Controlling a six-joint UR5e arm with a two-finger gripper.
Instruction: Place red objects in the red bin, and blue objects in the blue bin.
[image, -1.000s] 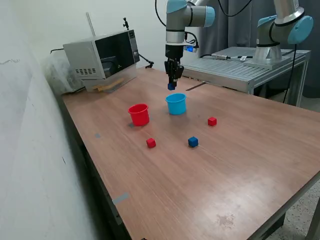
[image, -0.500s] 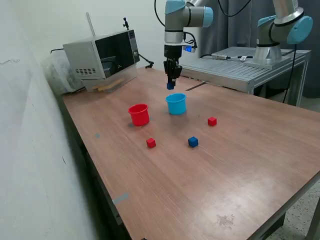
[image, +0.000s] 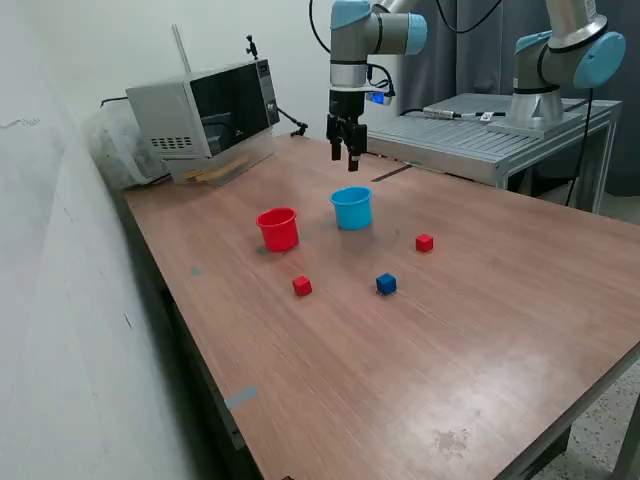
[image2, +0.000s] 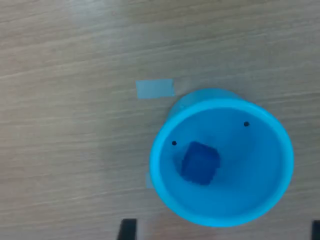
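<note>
Gripper (image: 345, 160) hangs above the light blue cup (image: 352, 208), fingers spread apart with nothing between them; in the wrist view only the two dark fingertips (image2: 127, 230) show at the frame's edge, wide apart. Light blue cup stands upright on the wooden table (image: 480, 330), and the wrist view looks straight down into it: one dark blue cube (image2: 199, 163) lies inside, on the cup's floor, slightly blurred. Just beside the cup's outer wall a small patch of pale tape (image2: 155, 88) is stuck flat to the table. Taking the light blue cup as the mark: red cup (image: 278, 229) stands upright near it, toward the exterior view's left and a little nearer the camera, not touching. A second dark blue cube (image: 386, 284) sits on the bare wood in front of the cup, toward the camera, apart from it. One red cube (image: 424, 242) rests to the exterior view's right of the cup; the other red cube (image: 302, 286) lies nearer the camera, in front of the red cup. Behind the cup, toward the exterior view's left, a microwave (image: 205, 115) sits at the table's far corner.
</note>
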